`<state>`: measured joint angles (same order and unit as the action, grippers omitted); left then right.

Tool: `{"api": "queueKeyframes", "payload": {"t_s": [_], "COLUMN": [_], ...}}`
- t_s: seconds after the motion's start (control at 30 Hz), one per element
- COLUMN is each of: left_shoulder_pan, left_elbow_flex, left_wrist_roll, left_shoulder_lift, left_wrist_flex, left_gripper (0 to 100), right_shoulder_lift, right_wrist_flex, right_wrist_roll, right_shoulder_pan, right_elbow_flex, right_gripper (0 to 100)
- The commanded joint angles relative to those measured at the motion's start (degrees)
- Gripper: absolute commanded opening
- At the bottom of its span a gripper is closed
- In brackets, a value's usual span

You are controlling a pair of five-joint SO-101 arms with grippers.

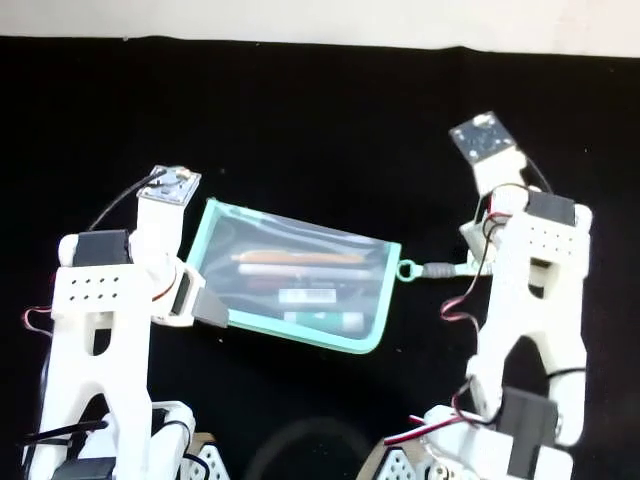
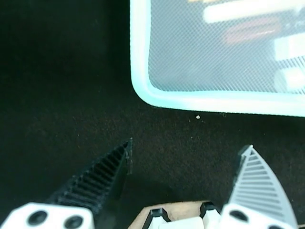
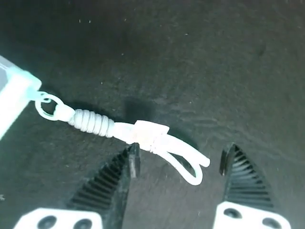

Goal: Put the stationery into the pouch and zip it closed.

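Pouch [image 1: 300, 280] lies mid-table with the stationery [image 1: 300, 268] already inside, and its zip cord [image 3: 138, 133] trails toward 3 o'clock. Right gripper [image 3: 183, 147] hangs spread over that cord, and left gripper [image 2: 188, 145] is spread at the pouch's 9 o'clock corner. Zipping looks like the step in hand, perhaps finished; any further pull needs the cord pinched and that corner pinned

We record the left claw [image 2: 188, 144] with its two ribbed fingers [image 2: 102, 176] spread wide apart, one black, one grey. Near the tips, not touching them, lies the rounded corner of the clear mesh pouch with mint-green edging [image 2: 200, 101] on the black cloth bench [image 2: 62, 95]. Blurred stationery [image 2: 243, 12] shows through the mesh.
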<state>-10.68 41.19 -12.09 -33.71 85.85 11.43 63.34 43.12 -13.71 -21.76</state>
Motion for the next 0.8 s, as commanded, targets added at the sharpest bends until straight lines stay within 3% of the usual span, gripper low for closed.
{"api": "queueKeyframes", "payload": {"t_s": [0.0,0.4,0.77], "left_shoulder_pan": [-0.66,-0.66,-0.66], "left_elbow_flex": [-1.8,-1.71,-1.63], "left_wrist_roll": [-0.09,-0.09,-0.09], "left_shoulder_lift": [0.13,0.22,0.22], "left_wrist_flex": [1.58,2.02,2.11], "left_gripper": [35,35,35], "right_shoulder_lift": [-2.59,-16.92,-23.96], "right_wrist_flex": [-2.77,-8.75,-8.84], "right_wrist_roll": [5.19,21.01,26.02], "right_shoulder_pan": [-0.84,-5.23,-5.14], "right_elbow_flex": [1.19,1.71,1.89], "right_gripper": [27.7,27.7,27.7]}}
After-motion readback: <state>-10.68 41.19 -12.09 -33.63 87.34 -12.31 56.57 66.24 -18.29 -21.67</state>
